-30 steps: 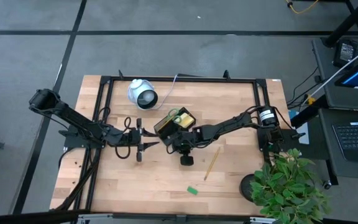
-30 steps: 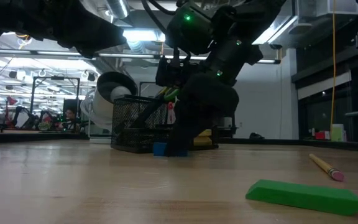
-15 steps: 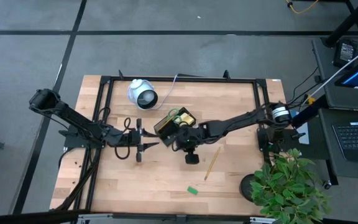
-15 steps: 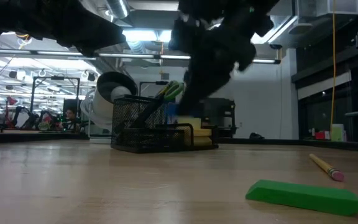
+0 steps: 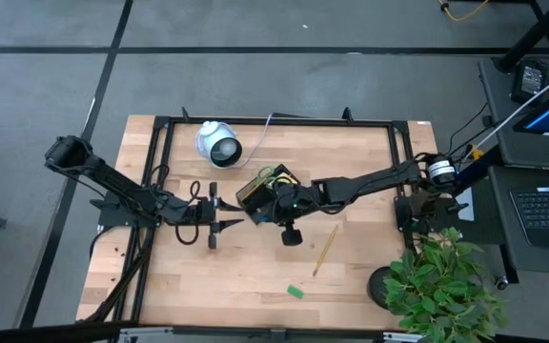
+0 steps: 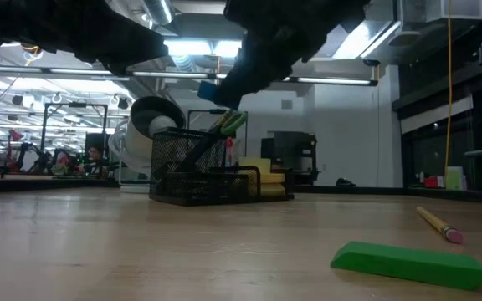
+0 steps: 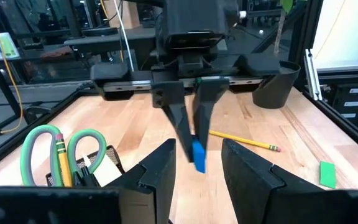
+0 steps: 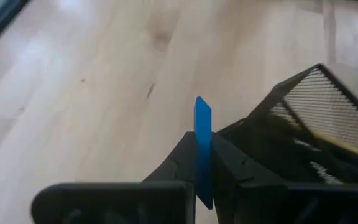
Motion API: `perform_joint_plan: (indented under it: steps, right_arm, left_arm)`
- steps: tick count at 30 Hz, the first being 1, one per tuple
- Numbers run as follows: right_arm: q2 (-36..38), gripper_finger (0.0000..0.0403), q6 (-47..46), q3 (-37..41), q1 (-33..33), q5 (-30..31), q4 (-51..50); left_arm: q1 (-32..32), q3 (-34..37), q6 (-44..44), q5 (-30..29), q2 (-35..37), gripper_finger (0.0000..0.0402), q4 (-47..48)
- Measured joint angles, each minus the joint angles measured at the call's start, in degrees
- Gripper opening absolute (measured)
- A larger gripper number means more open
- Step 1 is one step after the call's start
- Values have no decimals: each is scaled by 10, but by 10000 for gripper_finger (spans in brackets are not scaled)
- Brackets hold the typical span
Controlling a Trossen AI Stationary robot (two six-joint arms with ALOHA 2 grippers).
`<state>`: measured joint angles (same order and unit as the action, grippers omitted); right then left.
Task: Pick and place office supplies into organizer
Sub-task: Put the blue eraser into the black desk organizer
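Note:
My right gripper hangs over the table just by the near side of the black mesh organizer, shut on the small blue block. Inside the organizer are green-handled scissors, a pencil and the yellow sticky-note pad. On the bare wood lie a second pencil and the small green block, flat. My left gripper waits open to the organizer's left, facing the right gripper. Black pens show in the organizer too. My right gripper pinches the blue block between its two fingers, which point down at a slant. The block's free end sticks out past the fingertips. In the right wrist view the block stands edge-on between the fingers. It is lifted clear of the table.
The white round device with its cable sits near the table's far edge, left of the organizer. A potted plant stands at the near right corner. Open wood lies near and right of the organizer.
My right gripper has risen from the table with the blue block, which stood on the wood in front of the organizer a second ago and now hangs above the organizer's rim height. The gripper has also drifted toward the table's left and far edge, nearer the organizer.

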<state>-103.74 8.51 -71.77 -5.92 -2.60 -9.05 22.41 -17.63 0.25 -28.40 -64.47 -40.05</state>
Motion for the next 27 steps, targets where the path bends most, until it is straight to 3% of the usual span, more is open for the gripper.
perform_joint_plan:
  steps: [10,17,27]
  right_arm:
    - [-53,22,109,-1,27,1,50]
    - [-103,22,115,-2,42,1,52]
    - [-107,22,114,-2,42,20,63]
  left_arm:
    - [0,0,10,0,0,125,0]
    - [0,0,10,0,0,125,0]
    - [0,0,10,0,0,125,0]
